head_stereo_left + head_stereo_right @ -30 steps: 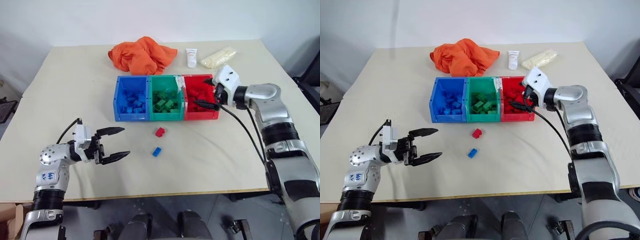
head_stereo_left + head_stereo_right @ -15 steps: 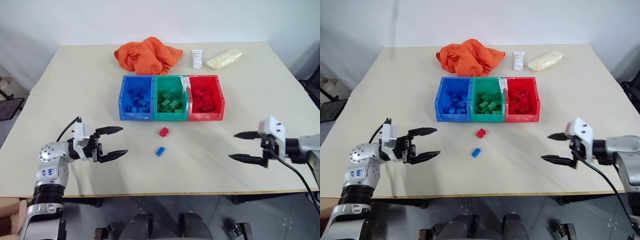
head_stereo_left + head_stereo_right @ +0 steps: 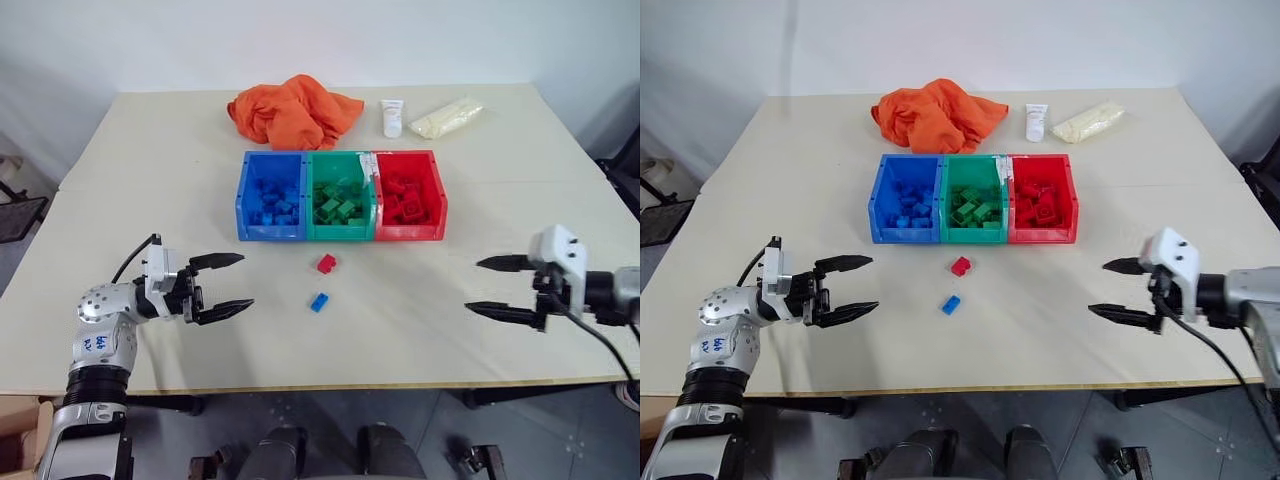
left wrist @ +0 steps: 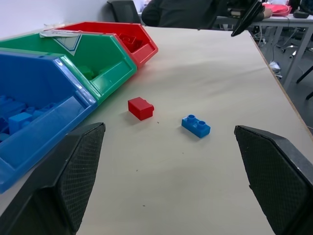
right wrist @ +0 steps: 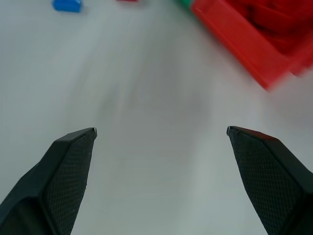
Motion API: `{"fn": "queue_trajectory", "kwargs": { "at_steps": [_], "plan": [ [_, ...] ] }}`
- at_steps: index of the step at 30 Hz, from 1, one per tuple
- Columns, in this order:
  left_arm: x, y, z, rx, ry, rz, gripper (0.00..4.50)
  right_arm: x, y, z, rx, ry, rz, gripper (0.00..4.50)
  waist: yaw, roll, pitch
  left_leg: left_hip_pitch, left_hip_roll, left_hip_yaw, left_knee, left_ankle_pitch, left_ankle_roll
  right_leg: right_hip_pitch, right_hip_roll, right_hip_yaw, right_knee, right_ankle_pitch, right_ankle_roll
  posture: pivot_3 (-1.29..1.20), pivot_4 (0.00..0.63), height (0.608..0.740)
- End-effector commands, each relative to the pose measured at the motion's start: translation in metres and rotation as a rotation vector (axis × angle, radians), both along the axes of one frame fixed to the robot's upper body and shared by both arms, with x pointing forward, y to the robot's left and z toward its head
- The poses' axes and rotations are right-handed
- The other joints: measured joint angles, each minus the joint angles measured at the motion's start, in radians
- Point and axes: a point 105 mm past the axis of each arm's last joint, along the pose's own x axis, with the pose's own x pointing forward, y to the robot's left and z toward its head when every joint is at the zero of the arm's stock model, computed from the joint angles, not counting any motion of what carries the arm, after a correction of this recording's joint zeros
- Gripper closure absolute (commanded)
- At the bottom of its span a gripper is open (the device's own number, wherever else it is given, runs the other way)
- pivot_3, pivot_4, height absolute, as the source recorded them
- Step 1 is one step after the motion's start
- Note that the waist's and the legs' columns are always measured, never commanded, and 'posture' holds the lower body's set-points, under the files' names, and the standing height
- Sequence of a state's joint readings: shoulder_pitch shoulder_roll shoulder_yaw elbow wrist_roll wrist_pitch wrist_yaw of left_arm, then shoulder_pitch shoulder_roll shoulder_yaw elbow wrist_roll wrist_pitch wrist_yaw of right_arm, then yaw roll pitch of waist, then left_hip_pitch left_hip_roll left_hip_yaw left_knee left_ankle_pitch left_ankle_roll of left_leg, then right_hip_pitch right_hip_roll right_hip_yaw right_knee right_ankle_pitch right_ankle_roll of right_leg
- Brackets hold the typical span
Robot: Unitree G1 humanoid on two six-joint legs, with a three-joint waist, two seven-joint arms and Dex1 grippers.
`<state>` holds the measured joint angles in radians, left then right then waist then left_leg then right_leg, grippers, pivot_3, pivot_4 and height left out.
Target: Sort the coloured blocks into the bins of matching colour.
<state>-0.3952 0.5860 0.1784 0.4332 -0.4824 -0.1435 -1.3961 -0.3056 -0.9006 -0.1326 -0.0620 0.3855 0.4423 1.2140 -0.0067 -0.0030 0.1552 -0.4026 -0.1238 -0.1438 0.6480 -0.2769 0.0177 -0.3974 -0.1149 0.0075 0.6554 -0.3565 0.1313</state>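
Two loose blocks lie mid-frame on the bench below the bins (image 3: 340,232): red block (image 3: 326,263), blue block (image 3: 319,301). Likely light, rigid, slick; pinch the flat sides. Left end effector (image 3: 228,285) and right end effector (image 3: 492,287) are open, empty.

Red block (image 3: 325,263) and blue block (image 3: 319,301) loose on tabletop (image 3: 150,180) before three joined bins (image 3: 340,196), both end effectors spread wide, left end effector (image 3: 229,284), right end effector (image 3: 494,287)

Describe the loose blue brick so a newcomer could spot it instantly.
Find the row of three joined plastic bins mid-table. On the bare tabletop in front of the green one lie two small studded plastic bricks; the blue brick is the nearer to the robot, beyond it the red brick.
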Motion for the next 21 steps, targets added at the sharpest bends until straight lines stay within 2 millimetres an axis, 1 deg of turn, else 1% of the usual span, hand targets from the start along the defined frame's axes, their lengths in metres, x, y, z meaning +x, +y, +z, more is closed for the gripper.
{"fn": "queue_trajectory", "kwargs": {
  "at_steps": [1,2,3,5,6,10,13,15,18,21],
  "plan": [
    [-0.003,0.000,0.007,0.008,-0.041,-0.004,0.00,0.017,0.048,0.003,0.105,-0.046,0.060,0.03,-0.004,0.000,0.000,0.000,0.000,0.000,0.000,0.000,0.000,0.000,0.000,0.000,0.000,0.000,0.000,0.00,0.150,0.740],
    [-0.005,-0.001,0.007,0.004,-0.042,-0.005,0.00,0.022,0.063,-0.002,0.138,-0.043,0.077,0.03,-0.004,0.000,0.000,0.000,0.001,0.000,0.000,0.000,0.000,0.000,0.000,0.000,0.000,0.000,0.000,0.00,0.150,0.740],
    [-0.005,-0.002,0.008,0.001,-0.044,-0.005,0.00,0.025,0.071,-0.004,0.154,-0.041,0.086,0.03,-0.005,0.000,0.000,0.000,0.001,-0.001,0.000,0.000,-0.001,-0.001,0.000,0.000,0.001,0.000,0.000,0.00,0.150,0.740],
    [-0.009,-0.004,0.008,-0.001,-0.046,-0.005,0.00,0.031,0.094,-0.013,0.198,-0.021,0.128,0.03,-0.007,0.000,0.000,0.000,0.000,-0.001,0.000,0.000,-0.001,-0.001,0.000,0.000,0.003,0.000,0.000,0.00,0.150,0.740],
    [-0.011,-0.003,0.008,-0.002,-0.046,-0.002,0.00,0.032,0.101,-0.015,0.210,-0.014,0.146,0.03,-0.007,0.000,0.000,0.000,0.000,-0.002,0.000,0.000,-0.001,-0.001,0.000,-0.001,0.004,0.000,0.000,0.00,0.150,0.740],
    [-0.017,-0.003,0.008,-0.005,-0.044,0.016,0.00,0.040,0.122,-0.021,0.240,0.002,0.191,0.03,-0.001,0.000,0.000,0.000,-0.002,-0.006,0.000,0.000,0.000,0.000,0.000,-0.001,0.005,0.000,0.000,0.00,0.150,0.740],
    [-0.022,-0.003,0.007,-0.006,-0.039,0.025,0.00,0.052,0.138,-0.024,0.259,-0.006,0.186,0.03,-0.008,0.000,0.000,0.000,-0.002,-0.006,0.000,0.000,0.000,0.000,0.000,-0.001,0.004,0.000,0.000,0.00,0.150,0.740],
    [-0.025,-0.003,0.006,-0.008,-0.036,0.030,0.00,0.059,0.149,-0.026,0.274,0.000,0.186,0.03,-0.021,0.000,0.000,0.000,-0.001,-0.006,0.000,0.000,-0.001,0.000,0.000,-0.001,0.004,0.000,0.000,0.00,0.150,0.740],
    [-0.027,-0.001,0.007,-0.007,-0.035,0.037,0.00,0.063,0.164,-0.029,0.281,0.008,0.205,0.03,-0.026,0.000,0.000,0.000,-0.001,-0.007,-0.001,0.000,-0.001,-0.001,0.000,-0.002,0.006,0.000,0.000,0.00,0.150,0.740],
    [-0.029,0.001,0.008,-0.005,-0.035,0.046,0.00,0.070,0.174,-0.032,0.276,0.004,0.200,0.03,-0.028,0.000,0.000,0.000,-0.001,-0.007,-0.001,0.000,-0.001,-0.001,0.000,-0.002,0.006,0.000,0.000,0.00,0.150,0.740]
  ]
}}
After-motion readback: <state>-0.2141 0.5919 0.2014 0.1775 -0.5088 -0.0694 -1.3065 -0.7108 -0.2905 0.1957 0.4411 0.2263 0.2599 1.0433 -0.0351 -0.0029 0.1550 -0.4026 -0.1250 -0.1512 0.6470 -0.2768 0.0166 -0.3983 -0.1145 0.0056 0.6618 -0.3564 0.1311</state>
